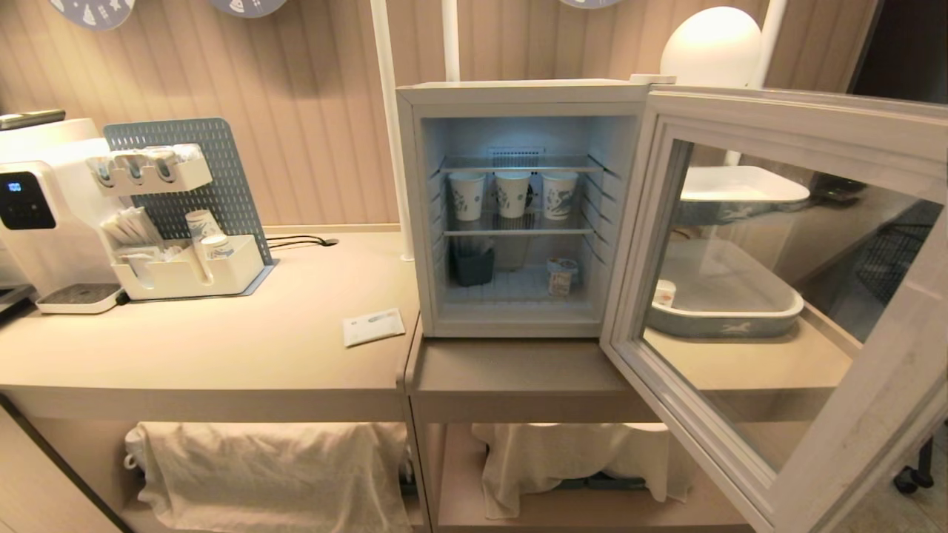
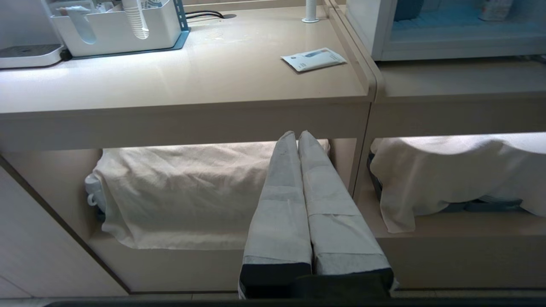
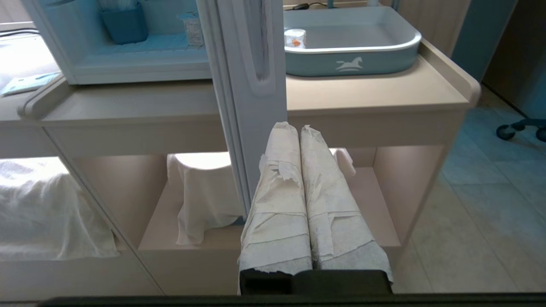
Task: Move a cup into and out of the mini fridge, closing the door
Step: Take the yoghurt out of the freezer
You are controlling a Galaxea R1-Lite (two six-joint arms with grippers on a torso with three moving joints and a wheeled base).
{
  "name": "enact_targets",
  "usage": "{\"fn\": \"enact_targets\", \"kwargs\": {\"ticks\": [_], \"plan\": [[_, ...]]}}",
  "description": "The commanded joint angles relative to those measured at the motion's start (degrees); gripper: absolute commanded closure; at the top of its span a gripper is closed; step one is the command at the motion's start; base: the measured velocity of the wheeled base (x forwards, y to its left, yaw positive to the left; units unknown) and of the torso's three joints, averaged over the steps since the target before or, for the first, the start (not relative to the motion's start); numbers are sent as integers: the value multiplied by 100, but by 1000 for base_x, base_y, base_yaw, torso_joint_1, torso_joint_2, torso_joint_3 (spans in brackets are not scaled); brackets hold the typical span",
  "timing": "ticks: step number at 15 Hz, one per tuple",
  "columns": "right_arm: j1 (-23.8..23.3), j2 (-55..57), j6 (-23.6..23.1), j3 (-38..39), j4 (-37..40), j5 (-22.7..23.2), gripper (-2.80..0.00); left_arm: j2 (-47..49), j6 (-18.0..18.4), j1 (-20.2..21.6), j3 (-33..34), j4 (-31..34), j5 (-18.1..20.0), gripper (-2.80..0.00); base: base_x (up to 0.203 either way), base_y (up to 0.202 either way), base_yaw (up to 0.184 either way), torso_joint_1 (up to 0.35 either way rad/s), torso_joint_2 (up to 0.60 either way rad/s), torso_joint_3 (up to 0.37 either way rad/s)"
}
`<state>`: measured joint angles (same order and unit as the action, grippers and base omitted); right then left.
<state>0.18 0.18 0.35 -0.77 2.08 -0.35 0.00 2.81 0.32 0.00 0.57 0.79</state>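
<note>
The white mini fridge [image 1: 518, 95] stands on the counter with its door [image 1: 874, 414] swung wide open to the right. The cup [image 1: 664, 293], a tiny white tub with an orange mark, sits in the grey-blue tray [image 1: 740, 326] right of the fridge and shows through the door's glass. The right wrist view has the cup [image 3: 295, 38] in the tray's [image 3: 349, 64] near left corner. My left gripper [image 2: 297, 134] is shut and empty, low in front of the counter's lower shelf. My right gripper [image 3: 297, 127] is shut and empty, just below the door's edge [image 3: 251, 85]. Neither arm shows in the head view.
Inside the fridge three paper cups [image 1: 512, 194] stand on the middle shelf, with a dark bin [image 1: 472, 265] and another small tub [image 1: 561, 276] below. A coffee machine [image 1: 44, 215], an organiser with cups [image 1: 185, 274] and a flat packet [image 1: 373, 326] sit on the left counter. Cloths [image 1: 274, 466] cover the lower shelves.
</note>
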Motion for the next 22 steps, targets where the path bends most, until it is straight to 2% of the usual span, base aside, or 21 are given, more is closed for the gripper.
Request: {"fn": "enact_targets", "kwargs": {"ticks": [1, 4, 10, 22], "plan": [[-1, 8, 0, -2, 2, 0, 0, 0, 0, 3, 0, 13, -9, 0, -193, 0, 0, -1, -5, 2], [-1, 8, 0, -2, 2, 0, 0, 0, 9, 3, 0, 13, 0, 0, -155, 0, 0, 1, 0, 3], [-1, 8, 0, -2, 2, 0, 0, 0, -17, 3, 0, 4, 0, 0, 1, 32, 1, 0, 1, 0], [-1, 8, 0, -2, 2, 0, 0, 0, -70, 3, 0, -5, -18, 0, 0, 194, 0, 2, 3, 3]]}}
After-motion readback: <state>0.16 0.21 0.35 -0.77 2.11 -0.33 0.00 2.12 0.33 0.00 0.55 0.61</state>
